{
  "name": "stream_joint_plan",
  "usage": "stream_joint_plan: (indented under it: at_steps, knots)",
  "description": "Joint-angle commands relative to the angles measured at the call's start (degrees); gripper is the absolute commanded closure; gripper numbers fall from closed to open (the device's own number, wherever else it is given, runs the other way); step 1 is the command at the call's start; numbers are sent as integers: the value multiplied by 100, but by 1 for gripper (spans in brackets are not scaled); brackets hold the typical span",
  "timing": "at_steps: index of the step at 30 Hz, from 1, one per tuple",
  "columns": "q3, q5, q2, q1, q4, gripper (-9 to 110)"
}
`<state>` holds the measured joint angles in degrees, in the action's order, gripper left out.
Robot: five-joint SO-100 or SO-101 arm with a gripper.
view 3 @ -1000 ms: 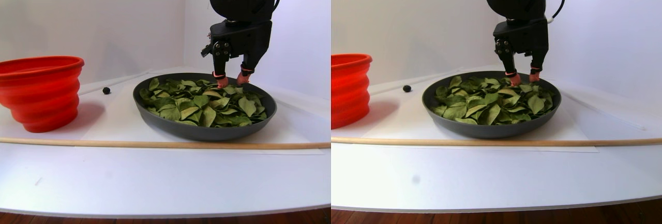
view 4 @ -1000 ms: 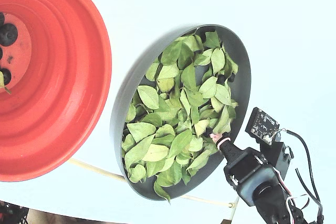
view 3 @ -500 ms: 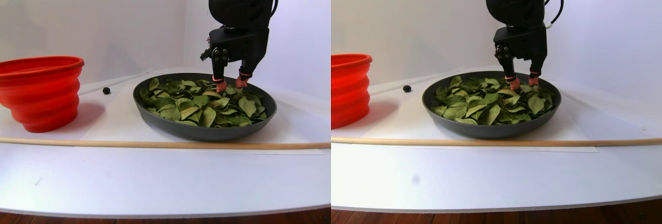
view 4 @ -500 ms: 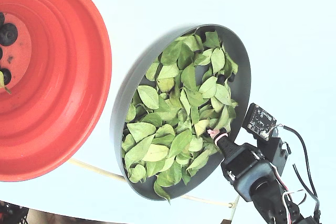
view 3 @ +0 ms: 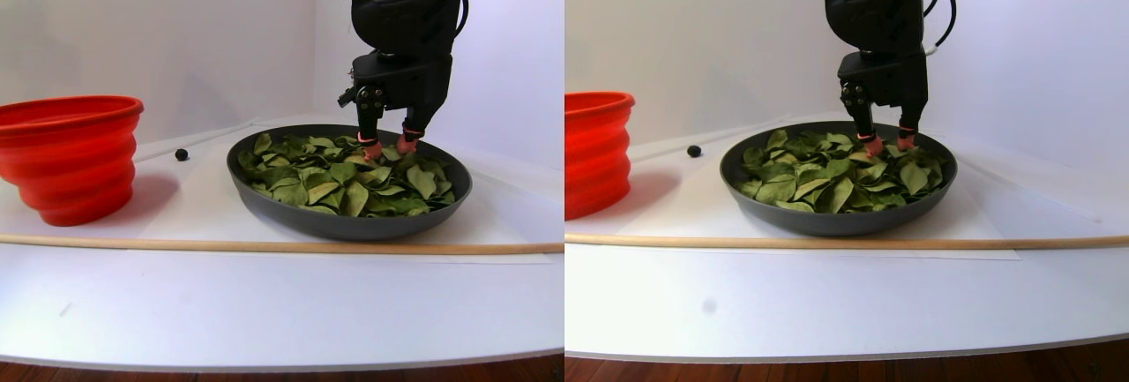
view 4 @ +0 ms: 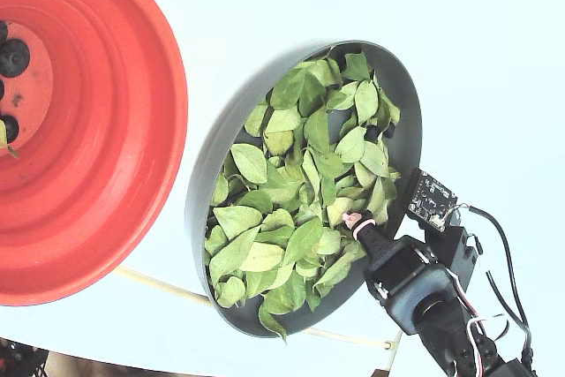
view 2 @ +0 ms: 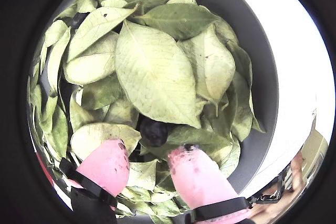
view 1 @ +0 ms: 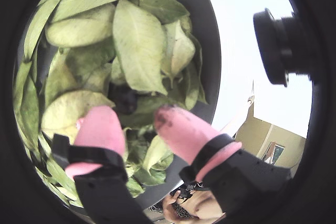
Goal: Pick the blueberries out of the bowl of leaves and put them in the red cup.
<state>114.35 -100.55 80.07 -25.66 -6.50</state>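
Stereo pair view, your reference: the bowl (view 3: 348,214) sits on the table (view 3: 265,303), right of the red cup (view 3: 71,157) and apart from it. The leaves (view 3: 353,179) lie in the bowl. One loose berry (view 3: 182,154) rests on the table between cup and bowl, toward the back. A wooden rod (view 3: 265,245) lies across the table in front of both vessels.

The gripper (view 3: 385,146) stands over the rear part of the bowl, its fingertips down among the leaves. In both wrist views you find a berry in the bowl (view 2: 154,129) partly under the leaves, just ahead of the two fingertips.

Fixed view: several blueberries (view 4: 12,57) lie on the bottom of the red cup.
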Motion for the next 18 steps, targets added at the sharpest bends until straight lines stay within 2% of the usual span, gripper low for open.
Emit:
stream_joint_plan:
  at_steps: [1,18]
  knots:
    - [-316,-26,88,-44,-88,87]
    - [-448,-44,-255,-132,-123,87]
